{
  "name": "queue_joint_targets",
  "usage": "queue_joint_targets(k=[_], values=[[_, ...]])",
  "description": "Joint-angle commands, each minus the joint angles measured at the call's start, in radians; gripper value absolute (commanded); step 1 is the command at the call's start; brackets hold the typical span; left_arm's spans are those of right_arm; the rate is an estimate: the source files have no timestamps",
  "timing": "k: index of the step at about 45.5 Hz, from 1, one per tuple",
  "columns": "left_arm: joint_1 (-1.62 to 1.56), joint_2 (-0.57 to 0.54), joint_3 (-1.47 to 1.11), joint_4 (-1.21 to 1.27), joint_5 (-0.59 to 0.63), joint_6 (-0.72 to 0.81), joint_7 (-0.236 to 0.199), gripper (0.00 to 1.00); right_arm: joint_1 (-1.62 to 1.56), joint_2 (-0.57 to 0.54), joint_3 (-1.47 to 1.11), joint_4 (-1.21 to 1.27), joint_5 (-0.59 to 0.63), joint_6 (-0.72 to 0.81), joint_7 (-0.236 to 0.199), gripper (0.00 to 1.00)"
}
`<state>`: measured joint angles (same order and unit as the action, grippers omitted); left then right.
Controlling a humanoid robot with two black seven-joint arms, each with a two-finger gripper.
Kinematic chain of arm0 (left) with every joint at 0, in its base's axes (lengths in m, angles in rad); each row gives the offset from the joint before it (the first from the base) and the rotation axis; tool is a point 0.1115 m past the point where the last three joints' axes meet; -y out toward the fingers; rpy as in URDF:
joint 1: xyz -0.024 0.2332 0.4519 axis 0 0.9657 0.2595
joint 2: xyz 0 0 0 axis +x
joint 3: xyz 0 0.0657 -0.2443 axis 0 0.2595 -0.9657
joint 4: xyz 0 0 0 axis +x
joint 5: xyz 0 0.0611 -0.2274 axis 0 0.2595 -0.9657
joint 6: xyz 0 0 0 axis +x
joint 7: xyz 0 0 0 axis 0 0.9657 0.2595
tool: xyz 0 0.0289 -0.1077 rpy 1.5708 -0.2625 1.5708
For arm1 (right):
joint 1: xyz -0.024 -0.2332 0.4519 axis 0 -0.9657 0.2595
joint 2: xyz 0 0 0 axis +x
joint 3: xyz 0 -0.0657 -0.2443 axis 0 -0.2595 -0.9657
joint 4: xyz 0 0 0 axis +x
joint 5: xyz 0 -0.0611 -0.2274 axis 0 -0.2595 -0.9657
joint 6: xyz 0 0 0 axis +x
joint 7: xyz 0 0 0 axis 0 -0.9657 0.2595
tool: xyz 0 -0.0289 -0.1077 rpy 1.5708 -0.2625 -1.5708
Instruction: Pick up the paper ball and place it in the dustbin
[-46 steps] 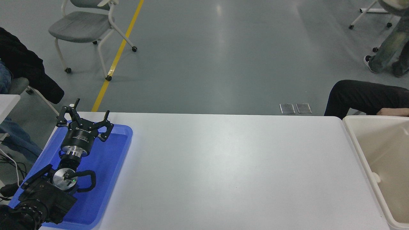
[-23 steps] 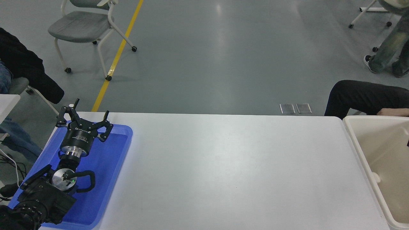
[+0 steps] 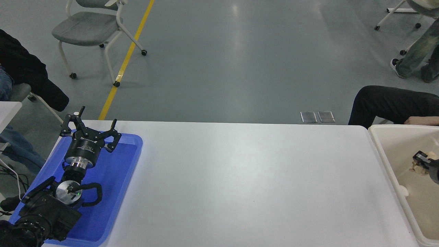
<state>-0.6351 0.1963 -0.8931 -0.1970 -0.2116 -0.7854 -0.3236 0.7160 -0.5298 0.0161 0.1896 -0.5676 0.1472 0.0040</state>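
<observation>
White table (image 3: 240,178) with a cream dustbin (image 3: 379,151) at its right edge, where the right gripper (image 3: 422,164) pinches the paper ball (image 3: 417,167) inside, while the left gripper (image 3: 90,128), fingers spread, is parked over a blue tray (image 3: 113,192).

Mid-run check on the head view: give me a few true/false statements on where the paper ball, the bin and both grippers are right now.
1. The right gripper is over the dustbin. True.
2. The paper ball lies on the white table. False: it is at the right gripper, inside the dustbin's outline.
3. The left gripper is over the blue tray, open. True.
4. The left gripper holds the paper ball. False: it holds nothing.
5. The dustbin stands at the table's left end. False: it is at the right end; the tray is at the left.
</observation>
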Motion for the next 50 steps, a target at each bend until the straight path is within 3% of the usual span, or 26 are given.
queue_joint_targets(k=[1, 3, 7, 8, 9, 37, 44, 50], values=[[0.000, 0.000, 0.000, 0.002, 0.000, 0.000, 0.000, 1.00, -0.026, 0.028, 0.111, -0.029, 0.060, -0.015, -0.012, 0.04], [0.000, 0.002, -0.001, 0.002, 0.000, 0.000, 0.000, 1.00, -0.026, 0.028, 0.113, -0.042, 0.075, -0.014, -0.012, 0.13], [0.000, 0.000, -0.001, 0.002, 0.000, 0.000, 0.000, 1.00, -0.026, 0.028, 0.113, -0.053, 0.107, -0.015, -0.012, 0.85], [0.000, 0.000, 0.000, 0.002, 0.000, 0.000, 0.000, 1.00, -0.026, 0.027, 0.113, -0.053, 0.114, -0.014, -0.012, 0.96], [0.000, 0.000, 0.000, -0.001, 0.000, 0.000, 0.000, 1.00, -0.026, 0.027, 0.113, -0.053, 0.118, -0.014, -0.012, 1.00], [0.000, 0.002, 0.000, -0.001, 0.000, 0.000, 0.000, 1.00, -0.010, 0.013, 0.133, -0.030, 0.130, -0.011, -0.001, 1.00], [0.000, 0.002, 0.000, -0.001, 0.000, 0.000, 0.000, 1.00, 0.003, -0.004, 0.295, 0.043, 0.130, -0.009, -0.001, 1.00], [0.002, 0.002, 0.000, -0.001, 0.000, 0.000, 0.000, 1.00, 0.007, -0.094, 0.504, 0.244, 0.132, -0.006, -0.001, 1.00]])
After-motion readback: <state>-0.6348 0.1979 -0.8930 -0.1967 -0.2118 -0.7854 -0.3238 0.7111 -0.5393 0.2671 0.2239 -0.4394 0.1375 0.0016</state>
